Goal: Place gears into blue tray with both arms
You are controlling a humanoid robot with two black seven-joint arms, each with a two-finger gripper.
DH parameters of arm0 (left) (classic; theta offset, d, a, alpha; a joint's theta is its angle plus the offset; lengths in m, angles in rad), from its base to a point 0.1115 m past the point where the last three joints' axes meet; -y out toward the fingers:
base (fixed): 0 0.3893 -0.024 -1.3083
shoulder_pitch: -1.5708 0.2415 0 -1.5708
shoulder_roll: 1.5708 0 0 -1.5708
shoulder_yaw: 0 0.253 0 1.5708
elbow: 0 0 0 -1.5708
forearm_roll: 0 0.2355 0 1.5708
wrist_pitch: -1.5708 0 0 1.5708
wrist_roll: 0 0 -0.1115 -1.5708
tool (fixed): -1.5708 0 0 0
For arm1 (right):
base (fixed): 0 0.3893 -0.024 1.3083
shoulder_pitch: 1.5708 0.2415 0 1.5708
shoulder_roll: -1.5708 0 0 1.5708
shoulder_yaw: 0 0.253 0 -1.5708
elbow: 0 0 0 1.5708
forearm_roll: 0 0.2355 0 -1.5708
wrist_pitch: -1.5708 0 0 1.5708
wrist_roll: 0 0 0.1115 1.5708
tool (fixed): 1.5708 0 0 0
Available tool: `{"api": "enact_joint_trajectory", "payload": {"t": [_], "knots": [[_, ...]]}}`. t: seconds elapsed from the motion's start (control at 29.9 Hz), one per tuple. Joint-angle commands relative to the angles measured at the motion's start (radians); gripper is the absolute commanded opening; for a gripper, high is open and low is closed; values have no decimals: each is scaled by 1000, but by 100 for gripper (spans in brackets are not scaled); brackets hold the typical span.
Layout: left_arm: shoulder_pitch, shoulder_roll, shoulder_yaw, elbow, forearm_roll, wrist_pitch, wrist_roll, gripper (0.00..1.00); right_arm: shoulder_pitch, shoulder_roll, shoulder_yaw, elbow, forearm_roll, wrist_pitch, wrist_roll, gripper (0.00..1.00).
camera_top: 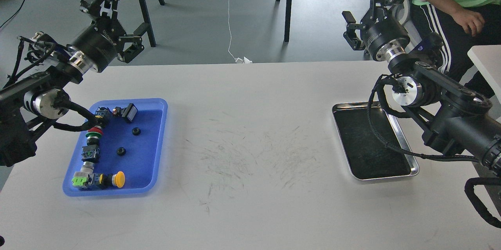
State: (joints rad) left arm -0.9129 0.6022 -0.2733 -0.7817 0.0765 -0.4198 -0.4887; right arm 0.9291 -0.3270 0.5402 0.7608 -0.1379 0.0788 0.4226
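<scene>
Two gears (136, 131) (121, 151) are lying in the blue tray (158, 140), right of its switches (94, 136). Small, light and rigid, we judge; pinching across the toothed rim should suit. Left gripper (117, 17) and right gripper (368, 11) are hanging high up past the table's back edge, jaws spread wide, carrying nothing.

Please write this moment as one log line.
left gripper: open, raised | right gripper: open, raised | gears: in blue tray
</scene>
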Motion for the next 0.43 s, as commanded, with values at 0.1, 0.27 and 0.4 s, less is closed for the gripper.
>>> {"api": "enact_joint_trajectory", "payload": {"t": [0.1, 0.27, 0.4], "knots": [[2, -30, -3, 58, -6, 7, 0, 99, -4, 17, 0, 2, -2, -5, 4, 99], [0, -47, 2, 100, -7, 3, 0, 99, -3, 37, 4, 0, -2, -8, 7, 99], [0, -87, -18, 145, -26, 1, 0, 99, -7, 39, 4, -5, -3, -11, 7, 99]]}}
